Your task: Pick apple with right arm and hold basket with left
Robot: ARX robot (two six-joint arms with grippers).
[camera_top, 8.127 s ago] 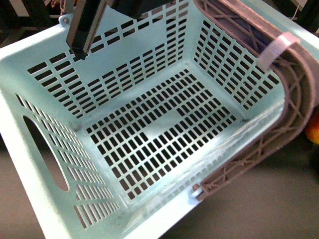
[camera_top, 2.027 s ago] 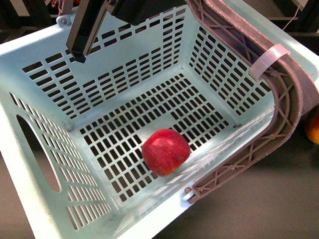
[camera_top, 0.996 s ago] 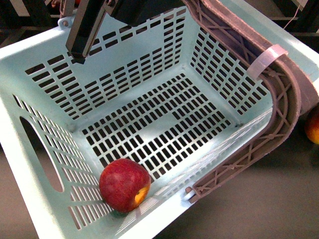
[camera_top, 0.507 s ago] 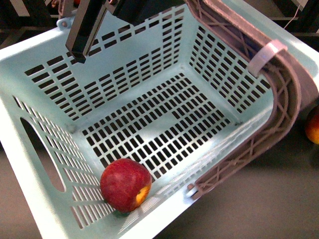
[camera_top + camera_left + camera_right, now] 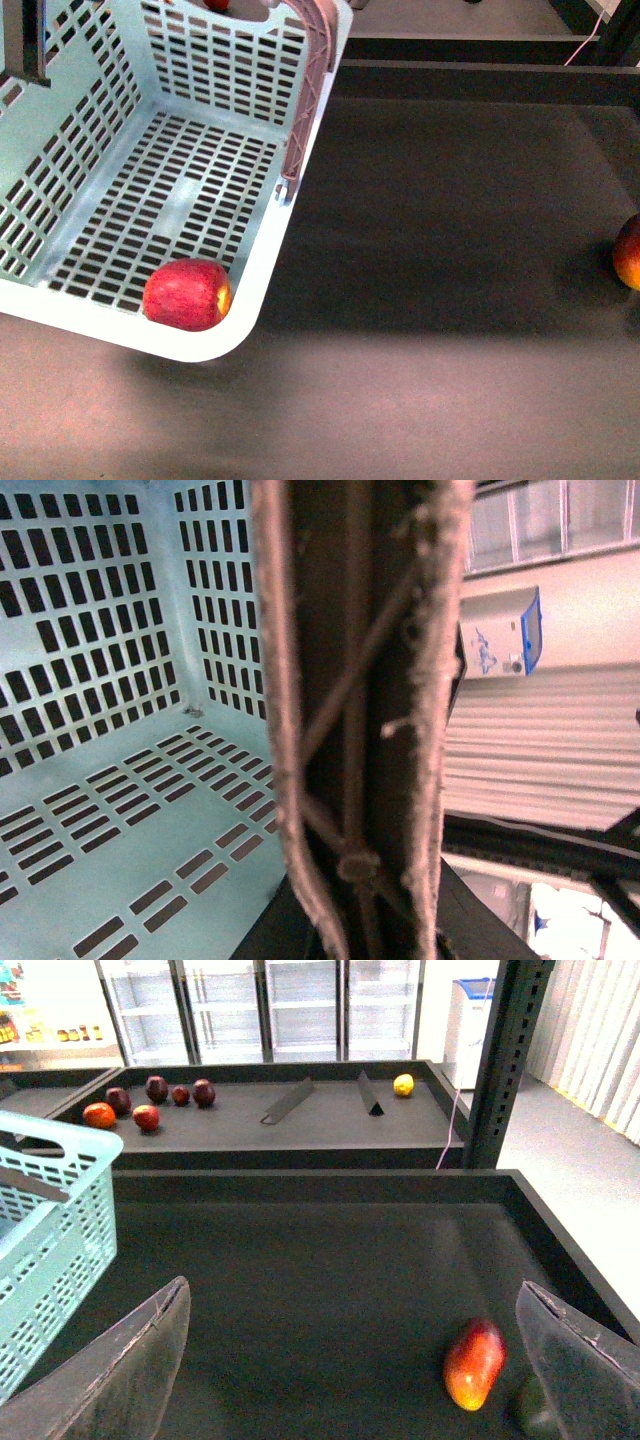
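Apple [image 5: 186,294] in basket [image 5: 262,270] corner, left tool [image 5: 22,45] seemingly clamping its handle [image 5: 360,680], right tool [image 5: 352,1295] spread wide.

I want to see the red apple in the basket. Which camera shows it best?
The front view: the apple lies whole in the basket's near corner. The left wrist view shows only basket walls and handle; the right wrist view shows mostly the dark table, and of the basket just the outside.

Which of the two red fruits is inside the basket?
The round red apple, lying in the near corner of the basket. The orange-red fruit with a yellow underside sits outside, on the dark surface to the right.
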